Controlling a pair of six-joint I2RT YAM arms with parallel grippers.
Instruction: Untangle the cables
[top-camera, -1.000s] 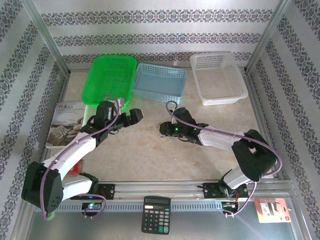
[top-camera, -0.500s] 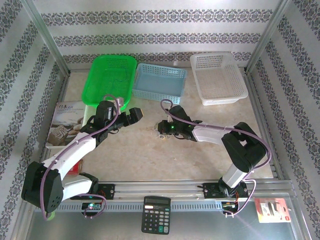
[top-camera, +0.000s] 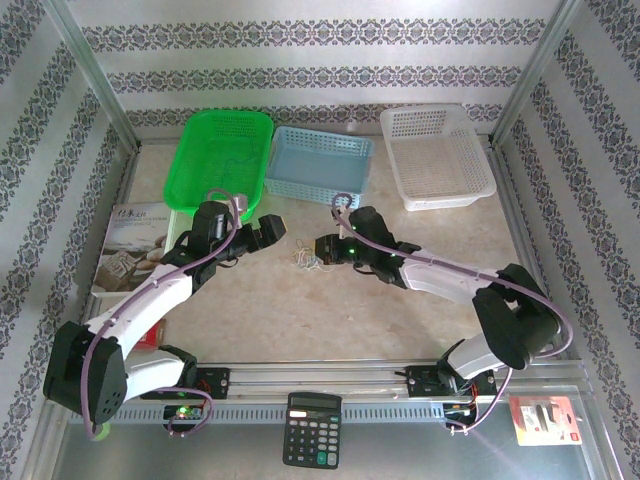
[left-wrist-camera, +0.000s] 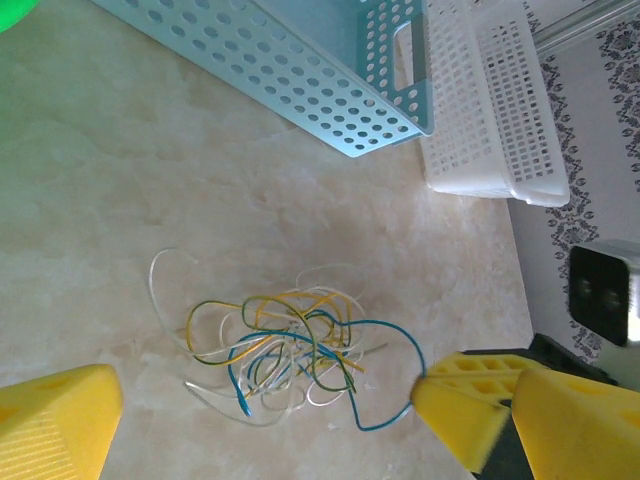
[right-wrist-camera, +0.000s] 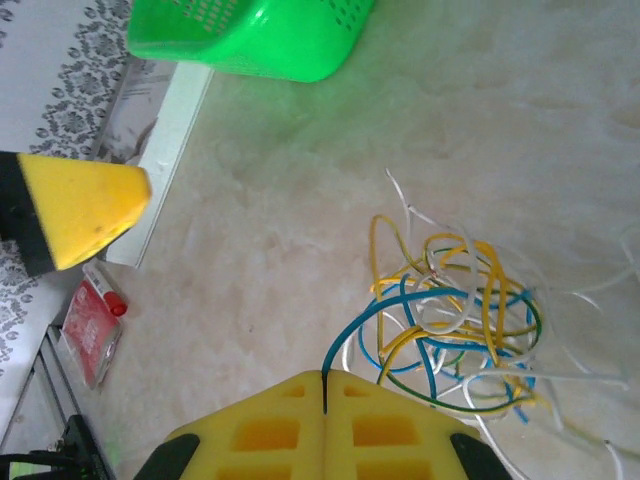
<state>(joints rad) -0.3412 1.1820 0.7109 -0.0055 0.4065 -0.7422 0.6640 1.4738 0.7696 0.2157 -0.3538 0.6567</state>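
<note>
Cables (left-wrist-camera: 285, 345): small loose knot lying flat on the table (top-camera: 330, 320), mid work area, between the two grippers and just in front of the blue basket (top-camera: 320, 186). Green, blue, yellow and whitish strands, looped through one another.

Handling, as judged:
- Featherweight and limp, with a slight spring in the loops.
- Likely to drag along as one clump if pulled by a single strand.
- Thin and smooth, so easy to lose from the pads; calls for a square pinch across the strand.
- Not fragile, but apt to cinch tighter under a hard tug.

Where to take hold, as judged:
- Outer loops and free ends, not the dense middle.
- Whitish loop (left-wrist-camera: 160, 285) straying off the clump on the side away from the right gripper: a fair counter-hold.

Right gripper (right-wrist-camera: 325, 380): fingers pressed together, apparently nipping the blue cable (right-wrist-camera: 365, 313) at the very tips, going by its run into the seam.

Left gripper (top-camera: 274, 232): spread wide, gripping nothing, well above the table just beside the clump.

Containers, side by side along the back:
- Green basket (top-camera: 228, 116): interior too washed out to tell.
- Blue basket: nothing made out in the part seen.
- White basket (top-camera: 437, 205): nothing made out from above.
</note>
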